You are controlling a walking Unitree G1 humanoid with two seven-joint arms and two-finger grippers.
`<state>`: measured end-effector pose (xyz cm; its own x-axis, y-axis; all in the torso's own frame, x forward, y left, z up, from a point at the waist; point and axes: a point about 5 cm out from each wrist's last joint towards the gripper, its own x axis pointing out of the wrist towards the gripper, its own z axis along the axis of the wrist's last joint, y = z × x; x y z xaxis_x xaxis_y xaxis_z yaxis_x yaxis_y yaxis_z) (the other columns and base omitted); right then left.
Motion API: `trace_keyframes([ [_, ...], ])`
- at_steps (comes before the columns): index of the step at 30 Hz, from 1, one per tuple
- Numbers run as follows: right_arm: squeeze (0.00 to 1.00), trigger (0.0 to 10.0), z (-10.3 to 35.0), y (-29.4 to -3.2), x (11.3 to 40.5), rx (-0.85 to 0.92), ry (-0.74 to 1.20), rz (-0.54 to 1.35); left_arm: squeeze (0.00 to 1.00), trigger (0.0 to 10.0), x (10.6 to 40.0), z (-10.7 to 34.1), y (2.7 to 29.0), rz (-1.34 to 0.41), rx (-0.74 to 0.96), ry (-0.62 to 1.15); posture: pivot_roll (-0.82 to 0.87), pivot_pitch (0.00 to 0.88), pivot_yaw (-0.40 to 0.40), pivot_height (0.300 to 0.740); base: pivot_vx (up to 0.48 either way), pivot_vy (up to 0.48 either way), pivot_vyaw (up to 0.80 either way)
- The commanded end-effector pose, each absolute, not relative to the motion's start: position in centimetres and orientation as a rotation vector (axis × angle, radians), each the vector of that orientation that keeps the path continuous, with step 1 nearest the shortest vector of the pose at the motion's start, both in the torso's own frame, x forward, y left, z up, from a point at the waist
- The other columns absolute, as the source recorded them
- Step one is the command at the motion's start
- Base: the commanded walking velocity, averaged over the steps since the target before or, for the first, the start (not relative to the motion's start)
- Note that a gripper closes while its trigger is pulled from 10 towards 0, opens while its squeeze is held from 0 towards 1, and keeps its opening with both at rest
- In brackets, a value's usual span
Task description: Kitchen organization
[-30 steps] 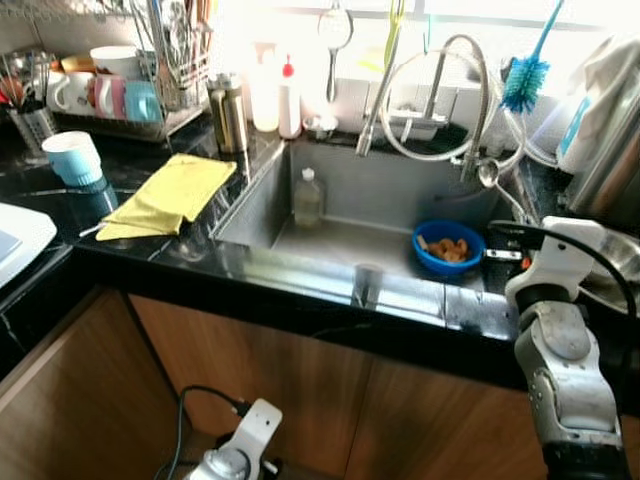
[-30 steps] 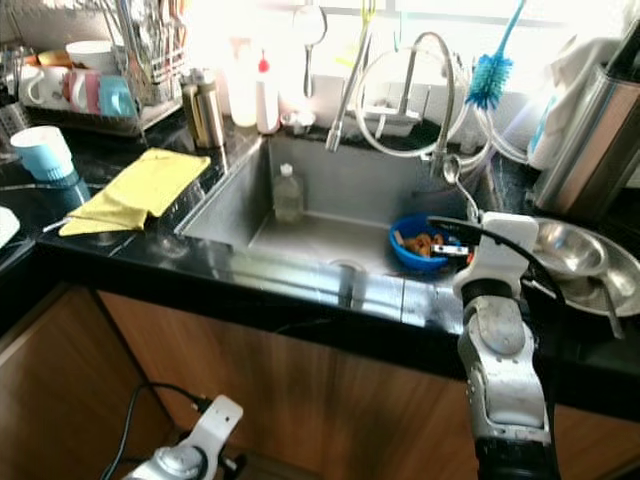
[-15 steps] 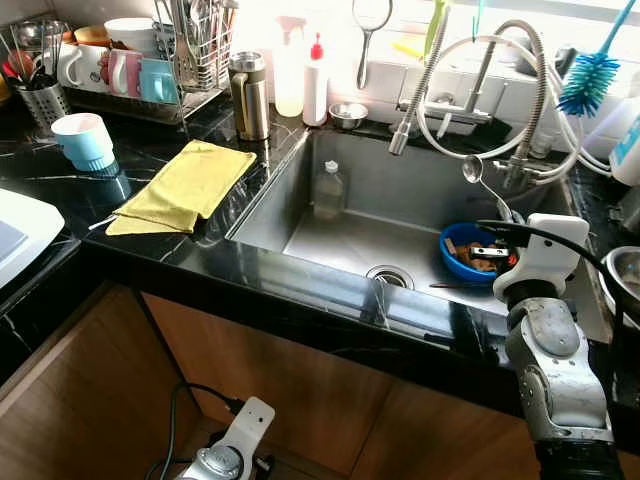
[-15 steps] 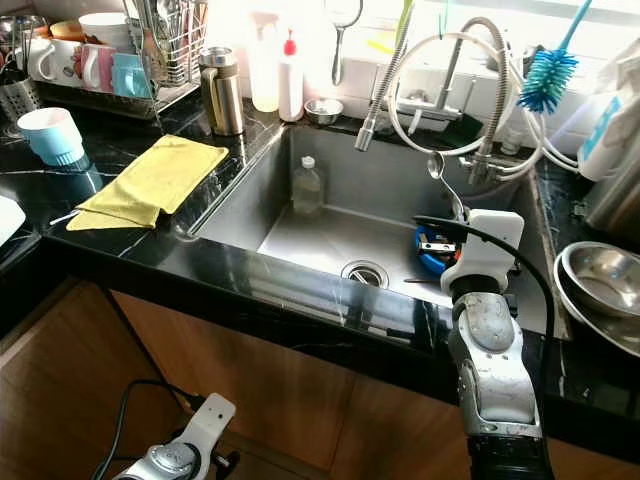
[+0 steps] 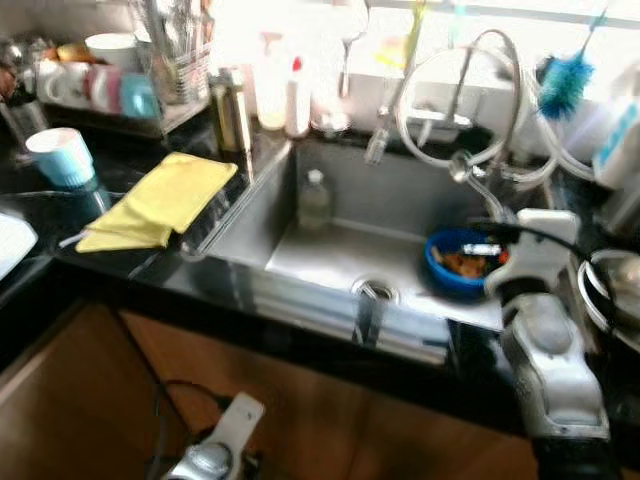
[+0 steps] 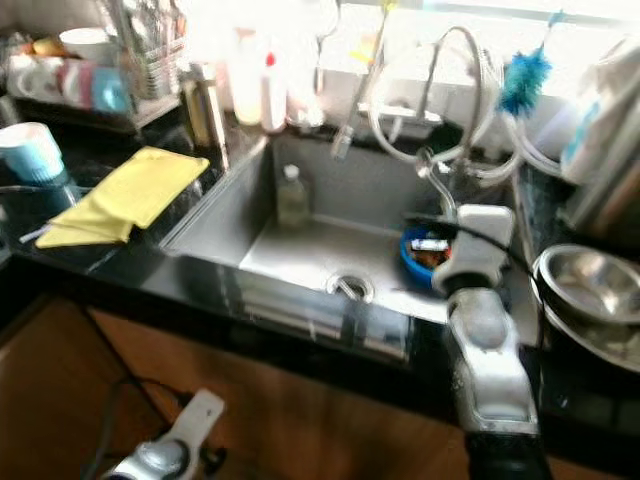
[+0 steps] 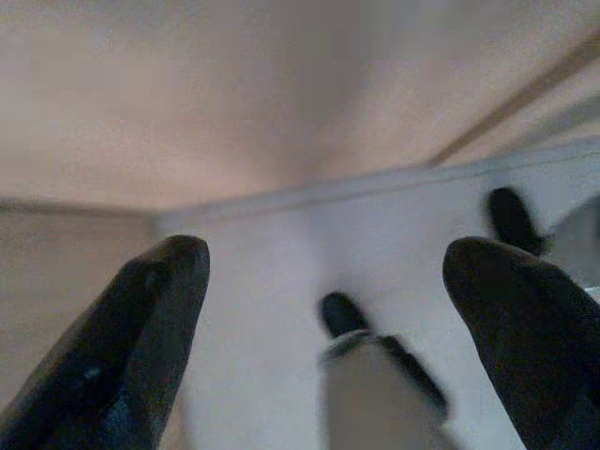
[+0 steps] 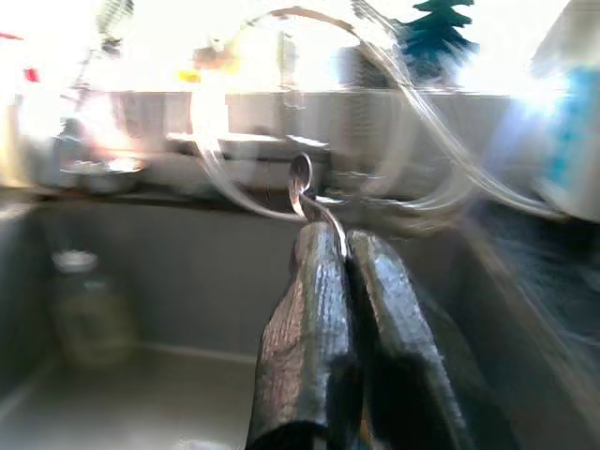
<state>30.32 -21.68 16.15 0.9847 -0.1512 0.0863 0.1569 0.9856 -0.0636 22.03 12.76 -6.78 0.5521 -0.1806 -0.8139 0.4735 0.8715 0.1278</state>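
My right gripper [image 8: 342, 248] is shut on the handle of a metal spoon [image 8: 300, 176], holding it over the right side of the steel sink [image 5: 330, 245]. In the eye views the spoon [image 5: 468, 172] rises above the right wrist, close to the faucet hose [image 5: 440, 110]. Just below it, in the sink's right corner, sits a blue bowl [image 5: 460, 265] with orange scraps. My left gripper [image 7: 323, 272] is open and holds nothing; its arm [image 5: 215, 455] hangs low by the wooden cabinet front.
A small clear bottle [image 5: 313, 197] stands in the sink. A yellow cloth [image 5: 160, 198] and a blue cup [image 5: 60, 158] lie on the black counter at left, before a dish rack [image 5: 110, 85]. A steel bowl [image 6: 590, 285] is at right.
The head view has shifted and turned blurry. My right gripper still has the spoon over the sink's right side; the left arm hangs as before.
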Motion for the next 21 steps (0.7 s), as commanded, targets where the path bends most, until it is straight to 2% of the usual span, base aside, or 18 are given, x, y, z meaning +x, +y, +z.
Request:
trace_keyframes([
  [1,0.00,10.0,16.7,-21.0,30.6,-0.069,-0.101,-0.136,0.00,10.0,21.9,-6.9,14.2,-0.368,0.384,0.924,0.02,0.010,-0.034,0.736,0.000,0.000,0.00],
  [12,0.00,10.0,16.1,-20.9,30.7,-0.047,-0.060,-0.132,0.00,10.0,21.8,-6.9,14.1,-0.374,0.384,0.929,0.02,0.009,-0.035,0.736,0.000,0.000,0.00],
  [21,0.00,10.0,14.4,-20.8,31.2,0.000,0.133,-0.095,0.00,10.0,21.7,-7.0,14.1,-0.379,0.391,0.931,0.02,0.011,-0.035,0.736,0.000,0.000,0.00],
])
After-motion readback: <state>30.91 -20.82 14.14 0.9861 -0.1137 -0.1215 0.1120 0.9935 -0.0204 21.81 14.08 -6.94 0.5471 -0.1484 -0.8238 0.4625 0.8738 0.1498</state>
